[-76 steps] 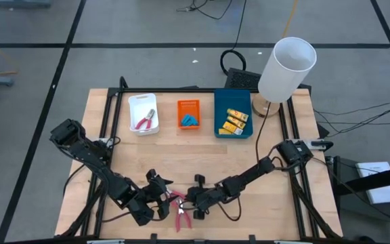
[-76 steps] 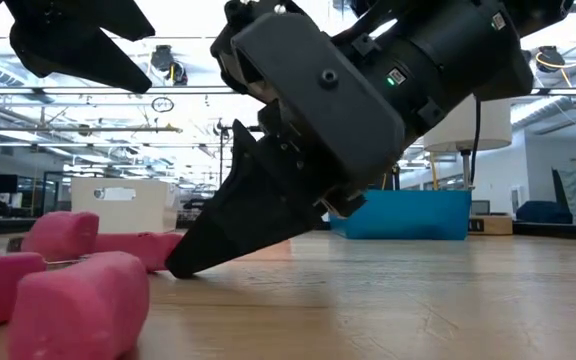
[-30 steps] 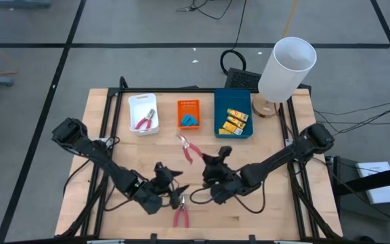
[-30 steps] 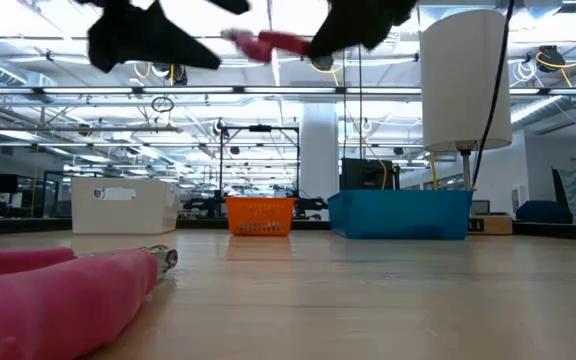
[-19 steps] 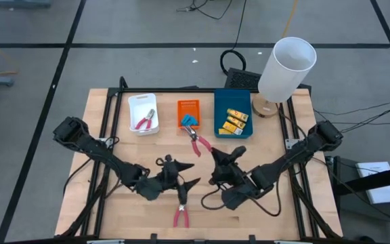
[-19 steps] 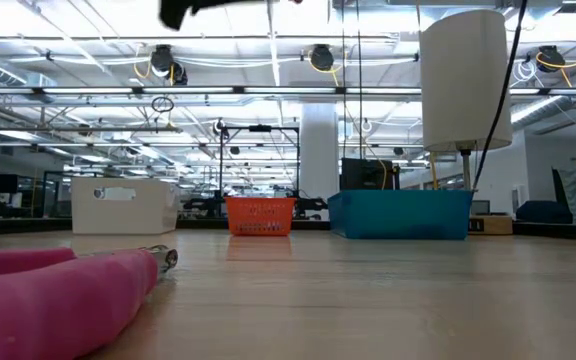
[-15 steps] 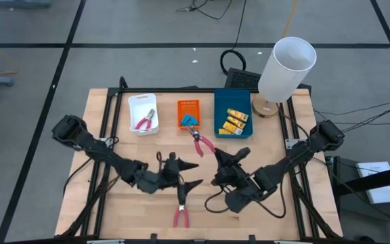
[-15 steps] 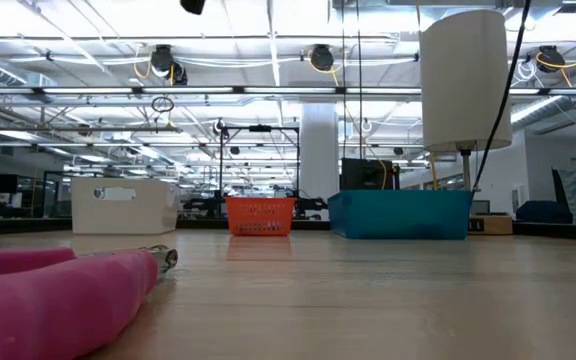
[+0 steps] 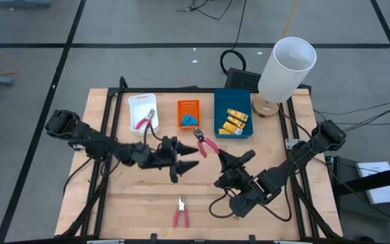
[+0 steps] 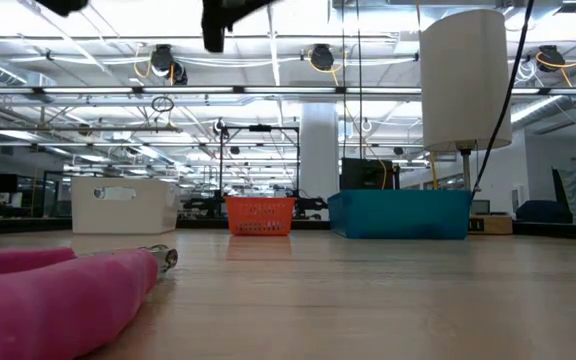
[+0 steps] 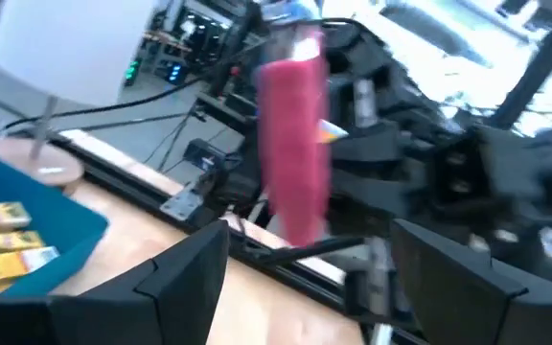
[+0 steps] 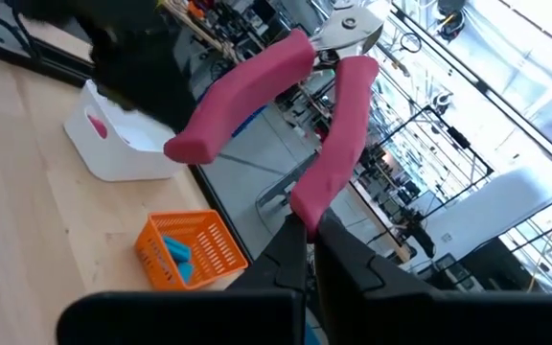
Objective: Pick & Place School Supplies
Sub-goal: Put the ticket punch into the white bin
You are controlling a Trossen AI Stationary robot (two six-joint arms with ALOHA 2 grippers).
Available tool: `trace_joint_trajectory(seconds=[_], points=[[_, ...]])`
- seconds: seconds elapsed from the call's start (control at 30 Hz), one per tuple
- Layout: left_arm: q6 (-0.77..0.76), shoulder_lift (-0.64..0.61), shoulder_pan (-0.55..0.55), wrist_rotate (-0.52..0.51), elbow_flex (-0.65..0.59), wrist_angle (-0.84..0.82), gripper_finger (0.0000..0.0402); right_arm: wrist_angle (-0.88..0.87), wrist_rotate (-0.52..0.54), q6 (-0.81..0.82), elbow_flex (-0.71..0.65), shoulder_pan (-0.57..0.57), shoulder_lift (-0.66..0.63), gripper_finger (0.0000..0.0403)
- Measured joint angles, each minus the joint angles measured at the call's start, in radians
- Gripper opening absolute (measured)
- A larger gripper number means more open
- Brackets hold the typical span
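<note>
— Pink-handled pliers are riding in the air, clenched in the right gripper in front of the orange tray, having been lifted off the wood moments ago.
— And the white tray?
— One pair is already lying in it; the carried pair is heading that way.
— The other arm?
— The left gripper, fingers spread and empty, is hovering beside the carried pair, having pulled away from the second pair on the table's near edge.

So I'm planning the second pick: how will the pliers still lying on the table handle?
The pliers look stiff, probably not fragile. Lying flat, they shouldn't roll. Held by one handle, the other may swing, as with the spread handles in the right gripper.
</note>
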Motion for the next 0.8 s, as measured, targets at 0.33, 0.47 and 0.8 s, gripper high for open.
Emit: trace_joint_trajectory(seconds=[0.33,0.47,0.8], points=[[0.006,0.028,0.061,0.063,-0.008,0.096,0.0296,0.018,-0.029,0.0,0.0,-0.013,0.0,0.0],[0.003,0.029,0.074,0.094,-0.007,0.106,0.0296,0.02,-0.058,0.001,0.0,-0.03,0.0,0.0],[0.004,0.041,0.102,0.165,0.015,0.092,0.0279,0.029,-0.108,0.001,0.0,-0.063,0.0,0.0]])
